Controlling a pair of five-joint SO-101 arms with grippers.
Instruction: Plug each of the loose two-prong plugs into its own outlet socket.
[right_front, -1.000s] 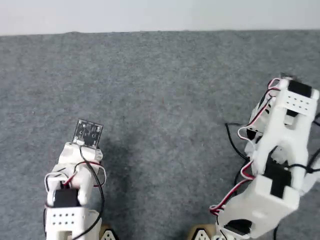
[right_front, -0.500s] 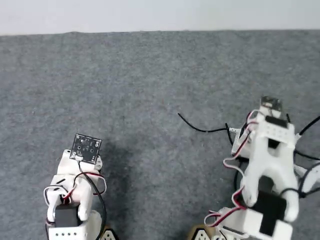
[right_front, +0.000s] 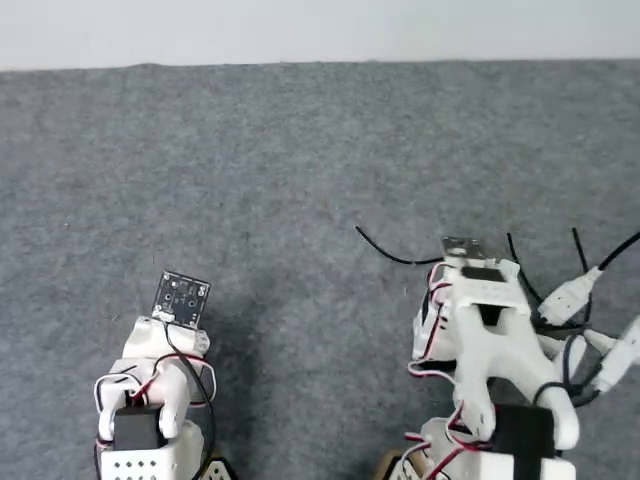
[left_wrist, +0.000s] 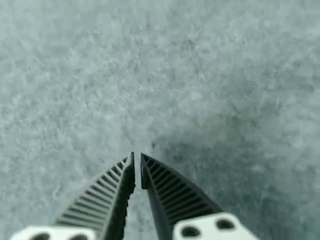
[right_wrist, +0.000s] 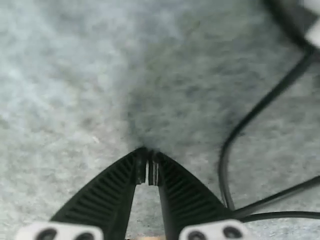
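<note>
Because the left gripper and right gripper both hang closed and empty, the white plugs lie loose on the mat.

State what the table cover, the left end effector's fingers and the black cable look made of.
Table cover: grey felt or short-pile carpet, matte; fuzzy, mottled fibres show.
Left end effector fingers: probably hard black plastic, matte; moulded ribs line the inner faces.
Black cable: likely rubber or plastic sheath, smooth; it bends in loose curves.
</note>
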